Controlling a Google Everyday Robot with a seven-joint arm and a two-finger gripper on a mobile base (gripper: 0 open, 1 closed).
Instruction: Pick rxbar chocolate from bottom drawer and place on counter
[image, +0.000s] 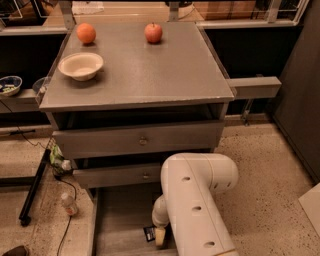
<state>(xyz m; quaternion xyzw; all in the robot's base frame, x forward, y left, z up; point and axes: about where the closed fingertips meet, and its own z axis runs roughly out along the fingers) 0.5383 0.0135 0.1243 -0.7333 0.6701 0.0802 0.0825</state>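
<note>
The bottom drawer (120, 220) is pulled open at the foot of the grey cabinet and shows its pale floor. A small dark rxbar chocolate (148, 233) lies on that floor near the front. My white arm reaches down into the drawer, and my gripper (159, 236) is right beside the bar's right end, touching or almost touching it. The arm hides much of the gripper. The counter (150, 75) is the broad grey top above.
On the counter stand a cream bowl (81, 65), an orange (86, 33) and a red apple (153, 32). Two shallower drawers with round knobs (142, 141) sit above the open one. A grey side shelf (252, 87) juts right. A small bottle (68, 204) stands on the floor at left.
</note>
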